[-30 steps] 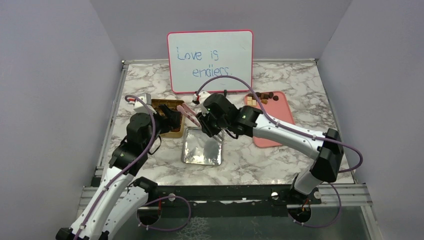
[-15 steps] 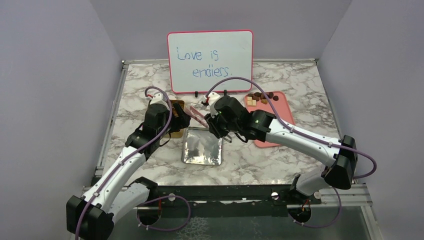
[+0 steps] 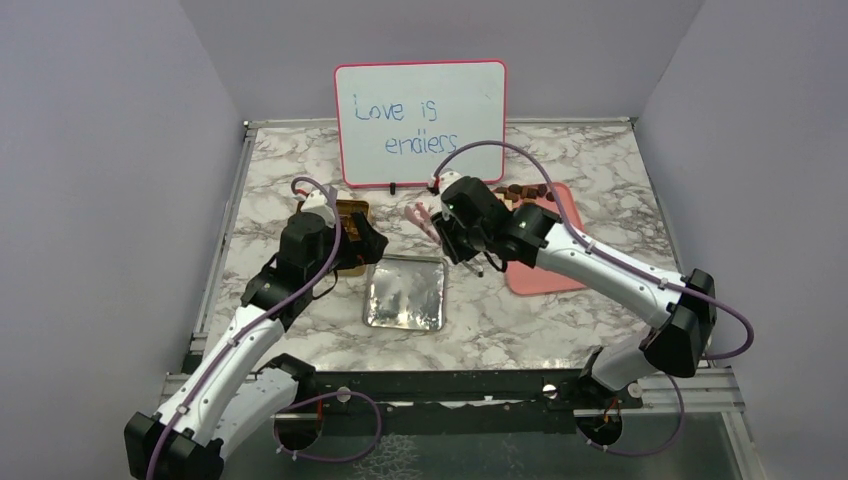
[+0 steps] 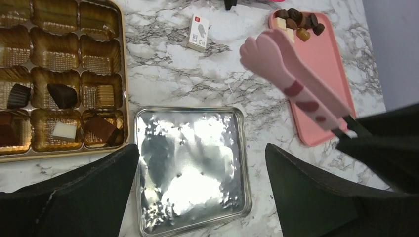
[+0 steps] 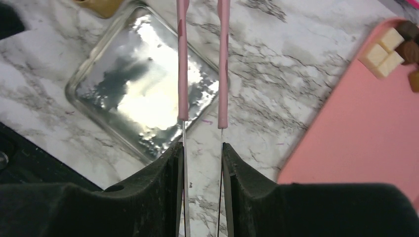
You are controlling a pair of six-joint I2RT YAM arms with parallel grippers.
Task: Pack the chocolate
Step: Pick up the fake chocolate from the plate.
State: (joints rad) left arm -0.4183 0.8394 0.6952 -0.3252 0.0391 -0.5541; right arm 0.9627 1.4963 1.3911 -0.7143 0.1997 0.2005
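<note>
chocolate, pink tray far corner: tiny, light, prob smudgy, nip flat sides | right gripper pinching tongs | left gripper spread

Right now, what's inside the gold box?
Several chocolates sit in the near cells of the gold box: dark, brown and one white. The far cells look empty. Its left part runs out of the wrist view, and the left arm covers it from above.
</note>
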